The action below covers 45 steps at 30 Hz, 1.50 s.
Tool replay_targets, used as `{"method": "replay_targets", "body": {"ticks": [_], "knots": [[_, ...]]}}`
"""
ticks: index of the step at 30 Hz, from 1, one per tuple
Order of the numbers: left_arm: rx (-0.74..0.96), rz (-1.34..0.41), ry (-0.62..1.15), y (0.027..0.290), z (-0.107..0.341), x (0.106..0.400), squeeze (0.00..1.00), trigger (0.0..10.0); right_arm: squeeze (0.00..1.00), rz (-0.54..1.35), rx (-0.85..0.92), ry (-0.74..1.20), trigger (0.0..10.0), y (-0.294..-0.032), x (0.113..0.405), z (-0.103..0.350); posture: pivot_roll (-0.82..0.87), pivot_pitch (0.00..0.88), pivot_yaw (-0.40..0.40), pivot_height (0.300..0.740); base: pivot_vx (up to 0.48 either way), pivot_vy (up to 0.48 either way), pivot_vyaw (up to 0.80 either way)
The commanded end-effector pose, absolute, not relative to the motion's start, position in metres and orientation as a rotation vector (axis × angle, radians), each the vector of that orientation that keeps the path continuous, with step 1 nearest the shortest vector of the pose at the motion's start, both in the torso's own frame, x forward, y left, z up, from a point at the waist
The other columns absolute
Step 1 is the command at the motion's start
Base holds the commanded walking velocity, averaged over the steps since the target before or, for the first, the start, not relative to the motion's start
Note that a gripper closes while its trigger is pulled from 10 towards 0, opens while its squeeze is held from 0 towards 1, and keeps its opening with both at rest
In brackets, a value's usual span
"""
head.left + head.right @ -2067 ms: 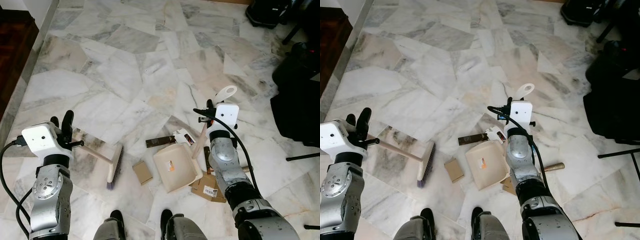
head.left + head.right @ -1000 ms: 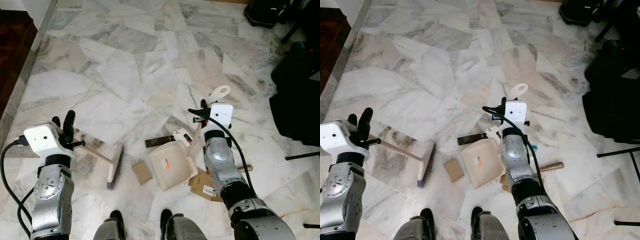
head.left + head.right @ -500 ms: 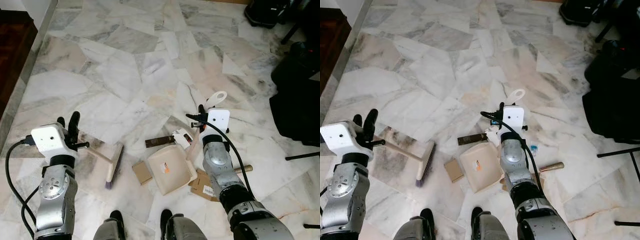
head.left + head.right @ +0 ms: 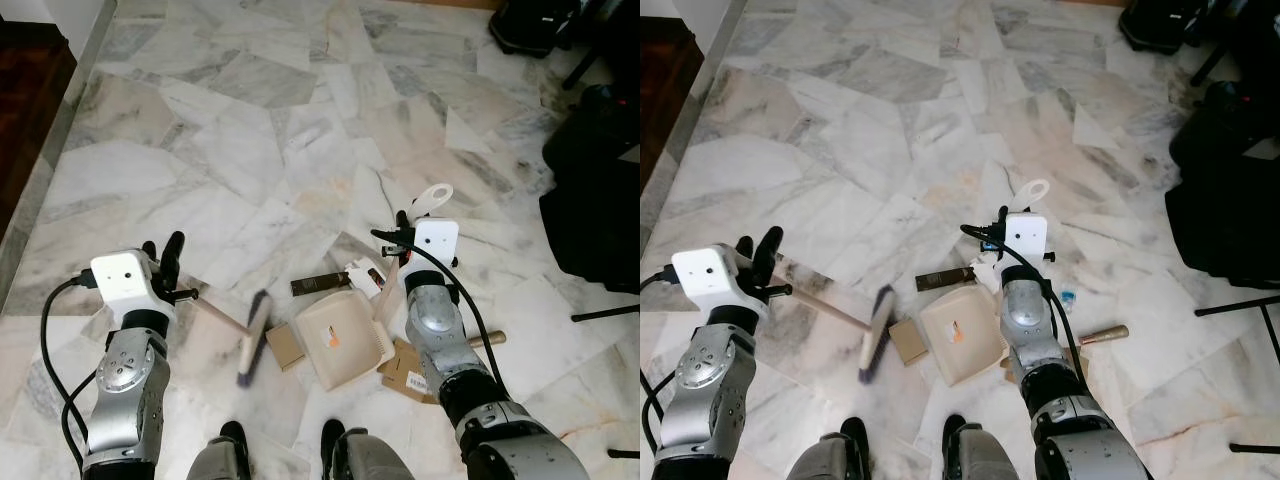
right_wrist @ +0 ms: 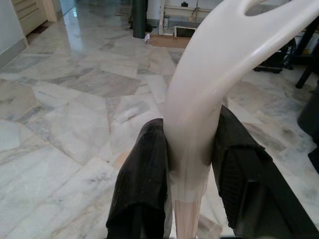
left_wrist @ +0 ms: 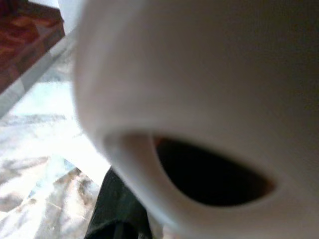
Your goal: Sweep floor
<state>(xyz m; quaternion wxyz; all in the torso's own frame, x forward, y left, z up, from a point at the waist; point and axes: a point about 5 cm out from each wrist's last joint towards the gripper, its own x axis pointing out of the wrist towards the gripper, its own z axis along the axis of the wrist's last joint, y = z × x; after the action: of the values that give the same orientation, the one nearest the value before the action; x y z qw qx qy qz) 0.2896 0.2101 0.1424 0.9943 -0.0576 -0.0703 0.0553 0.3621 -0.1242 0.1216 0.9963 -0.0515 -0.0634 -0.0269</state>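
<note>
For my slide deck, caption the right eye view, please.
Left pincer swings the brush toward the cardboard scrap beside the dustpan held by the right pincer.

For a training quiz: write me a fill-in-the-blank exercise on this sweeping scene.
1. The right pincer is shut on the handle of the ____.
2. The brush is held by the ____ pincer.
3. The small brown card lies between the brush head and the ____.
4. The floor is made of ____.

Missing words: dustpan; left; dustpan; marble

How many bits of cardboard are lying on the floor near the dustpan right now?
2. One small cardboard piece lies between the brush and the dustpan. A labelled cardboard piece lies by the dustpan's other side, partly behind the right arm. More may be hidden.
</note>
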Motion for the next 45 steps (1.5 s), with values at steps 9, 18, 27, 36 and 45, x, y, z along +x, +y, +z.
{"method": "replay_targets", "body": {"ticks": [9, 18, 27, 36, 45], "knots": [[-0.419, 0.231, -0.017, 0.213, 0.130, 0.289, 0.00, 10.0, 0.00, -0.057, -0.113, -0.060, 10.0, -0.125, 0.358, 0.106, 0.05, 0.326, -0.099, 0.740, 0.000, 0.000, 0.00], [-0.579, 0.291, -0.189, 0.224, 0.158, 0.297, 0.00, 10.0, 0.00, -0.059, -0.101, -0.062, 10.0, -0.124, 0.358, 0.107, 0.04, 0.316, -0.091, 0.740, 0.000, 0.000, 0.00], [-0.717, 0.346, -0.294, 0.238, 0.169, 0.290, 0.00, 10.0, 0.00, -0.059, -0.094, -0.053, 10.0, -0.123, 0.358, 0.106, 0.05, 0.313, -0.093, 0.740, 0.000, 0.000, 0.00], [-0.672, 0.379, -0.465, 0.250, 0.196, 0.278, 0.00, 10.0, 0.00, -0.058, -0.093, -0.047, 10.0, -0.124, 0.359, 0.105, 0.06, 0.311, -0.094, 0.740, 0.000, 0.000, 0.00], [-0.293, 0.330, -0.524, 0.249, 0.226, 0.266, 0.00, 10.0, 0.00, -0.066, 0.000, -0.022, 10.0, -0.127, 0.361, 0.105, 0.07, 0.290, -0.081, 0.740, 0.000, 0.000, 0.00]]}}
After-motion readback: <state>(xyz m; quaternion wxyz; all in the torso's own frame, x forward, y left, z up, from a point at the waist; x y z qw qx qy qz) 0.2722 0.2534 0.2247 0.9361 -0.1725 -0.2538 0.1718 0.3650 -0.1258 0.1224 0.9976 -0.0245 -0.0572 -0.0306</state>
